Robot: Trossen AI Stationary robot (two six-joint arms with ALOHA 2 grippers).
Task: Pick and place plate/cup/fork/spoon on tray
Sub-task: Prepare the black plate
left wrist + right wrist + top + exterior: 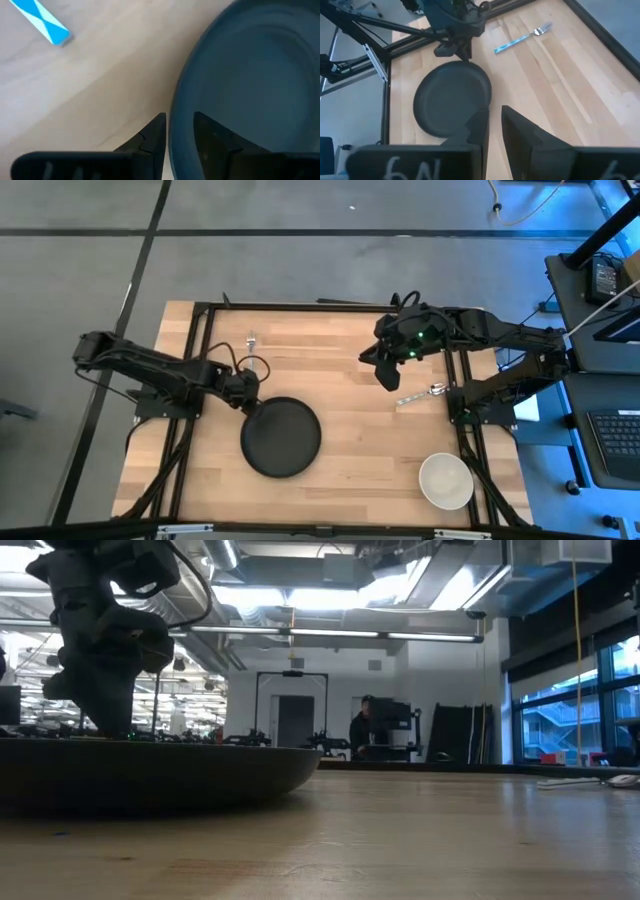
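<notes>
Plate (281, 437) lies flat on the wooden table (340, 380), its rim passing between the parted fingers of the left gripper (179, 132), one finger outside the rim and one over the dish. The right gripper (492, 120) hovers apart above the table, jaws narrowly apart and empty; fork (522, 38) lies beyond the plate.

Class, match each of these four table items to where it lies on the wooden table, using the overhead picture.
Items:
1. flat round black plate
2. round white cup
3. blue-handled silver fork
4. short silver spoon

Places:
A. near the right arm's base
B. far edge, beyond the left hand
C. near-right corner
D. beside the left hand

Pairs: 1-D, 2-C, 3-B, 4-A
</notes>
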